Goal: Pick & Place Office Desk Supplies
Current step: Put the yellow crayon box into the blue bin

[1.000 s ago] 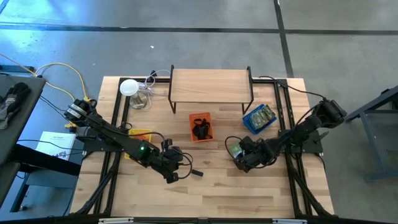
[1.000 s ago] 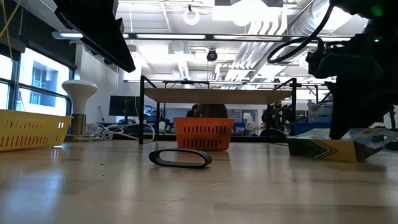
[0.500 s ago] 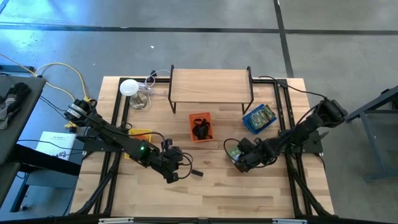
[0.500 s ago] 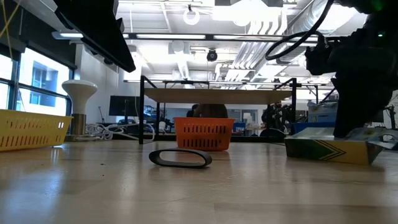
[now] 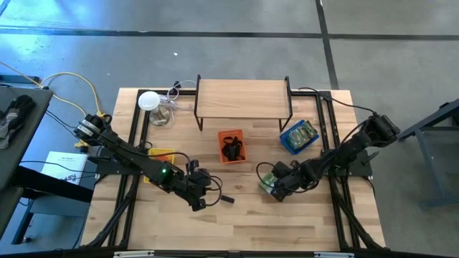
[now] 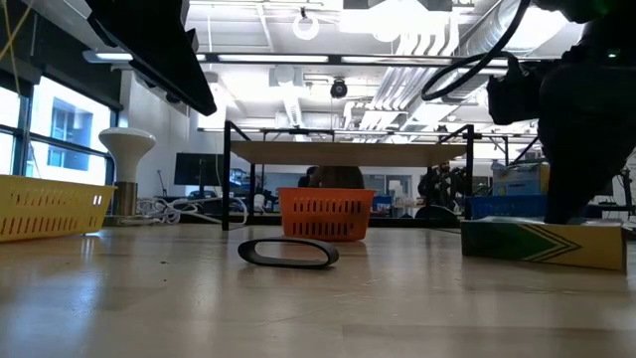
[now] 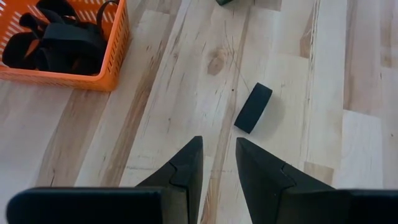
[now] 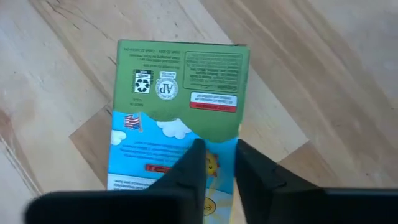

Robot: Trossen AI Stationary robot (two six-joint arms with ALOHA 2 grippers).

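A flat green-and-blue box (image 8: 180, 74) lies on the table right of centre, also visible in the high view (image 5: 265, 179) and the low view (image 6: 527, 242). My right gripper (image 8: 217, 149) is down on it, fingers close together. My left gripper (image 7: 217, 155) hovers left of centre with a narrow gap between its fingers and nothing in it. It points at a small black looped piece (image 7: 253, 107) lying on the wood just ahead of it (image 5: 226, 198). My right gripper comes from above, slanting from the table's right side, and its nearly shut fingertips (image 8: 194, 163) rest on the box's blue top face (image 8: 177, 143), close to one long edge. The box lies flat on the table. Nothing is pinched between the fingers.
An orange basket (image 5: 231, 146) with black pieces stands at the centre. A blue tray (image 5: 298, 136) with green packets is at the back right, and a yellow tray (image 5: 161, 156) lies under the left arm. A wooden shelf (image 5: 244, 98) and a white lamp (image 5: 148, 100) stand at the far edge.
My right gripper has moved a little toward the table's left and near edges, and the box has slid with it. The end of the box that stood raised has come down, so the box now lies flat.
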